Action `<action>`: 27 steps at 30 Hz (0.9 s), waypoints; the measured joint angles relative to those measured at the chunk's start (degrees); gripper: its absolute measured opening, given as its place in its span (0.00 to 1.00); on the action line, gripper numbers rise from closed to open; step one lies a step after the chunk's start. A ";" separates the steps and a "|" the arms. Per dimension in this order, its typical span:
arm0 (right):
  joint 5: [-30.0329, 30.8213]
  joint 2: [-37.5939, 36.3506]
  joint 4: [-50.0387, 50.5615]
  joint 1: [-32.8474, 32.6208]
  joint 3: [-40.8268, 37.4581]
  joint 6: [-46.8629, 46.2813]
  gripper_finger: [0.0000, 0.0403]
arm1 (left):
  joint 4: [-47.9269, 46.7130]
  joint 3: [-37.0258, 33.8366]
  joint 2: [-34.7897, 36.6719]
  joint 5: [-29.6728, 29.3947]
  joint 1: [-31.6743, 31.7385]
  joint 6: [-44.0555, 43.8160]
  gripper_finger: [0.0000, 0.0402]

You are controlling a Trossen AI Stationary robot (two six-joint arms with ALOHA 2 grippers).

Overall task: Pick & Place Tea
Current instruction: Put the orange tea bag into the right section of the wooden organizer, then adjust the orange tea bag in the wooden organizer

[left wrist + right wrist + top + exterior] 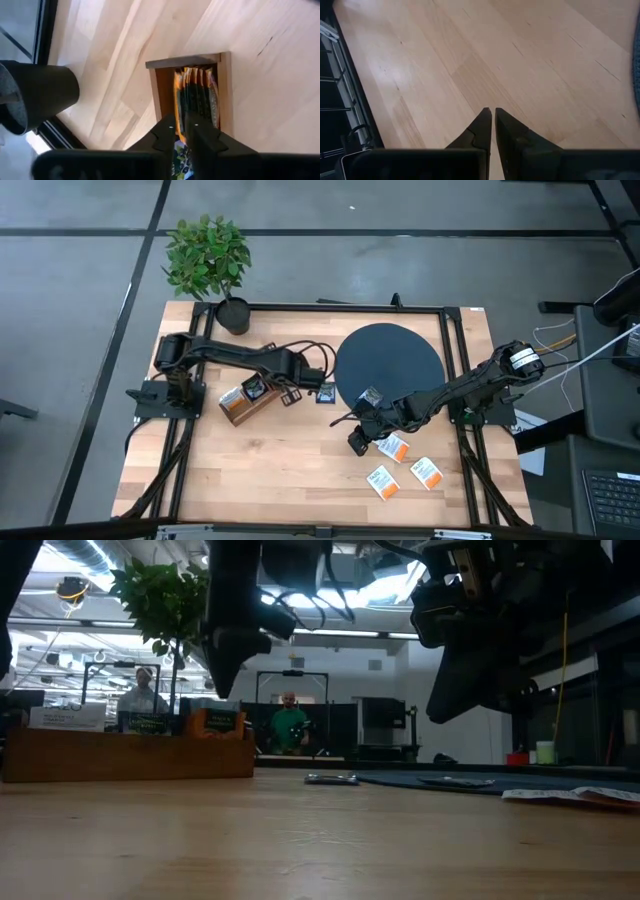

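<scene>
Overhead, the left gripper (262, 387) hangs over the wooden box (243, 402) on the counter (290, 470), and its wrist camera looks straight down into a compartment packed with upright sachets (196, 97). Its fingers (162, 136) stand a narrow gap apart above the sachets, with none between them. The right gripper (357, 444) hovers above bare wood, fingertips nearly touching and empty. Just beside it lies a white-and-orange sachet (394, 447), with two more (383, 481) (427, 472) near the counter's front. One dark sachet (325, 392) lies between the box and the dark disc (388, 364). A potted plant (208, 260) stands at the counter's back corner.
</scene>
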State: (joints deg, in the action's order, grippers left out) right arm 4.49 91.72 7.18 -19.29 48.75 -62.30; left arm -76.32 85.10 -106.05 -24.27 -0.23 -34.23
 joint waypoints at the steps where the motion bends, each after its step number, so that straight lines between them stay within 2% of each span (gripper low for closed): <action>1: 0.00 0.00 0.00 0.00 0.00 0.00 0.07 | -0.05 0.02 0.39 0.02 0.15 -0.32 0.12; 13: 0.00 0.00 -0.02 0.00 0.00 -0.04 0.07 | -1.21 0.04 2.72 0.45 1.74 -1.30 0.28; 21: 1.26 0.00 0.04 0.00 0.00 0.00 0.07 | 5.69 0.04 8.00 12.32 0.60 -1.33 0.27; 27: 1.51 0.00 0.02 0.47 0.00 0.02 0.07 | 6.86 -0.31 5.80 15.14 0.64 0.45 0.24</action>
State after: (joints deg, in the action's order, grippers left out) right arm 6.00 91.72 7.20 -18.82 48.75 -62.28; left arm -69.46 84.79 -100.25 -9.13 0.40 -33.78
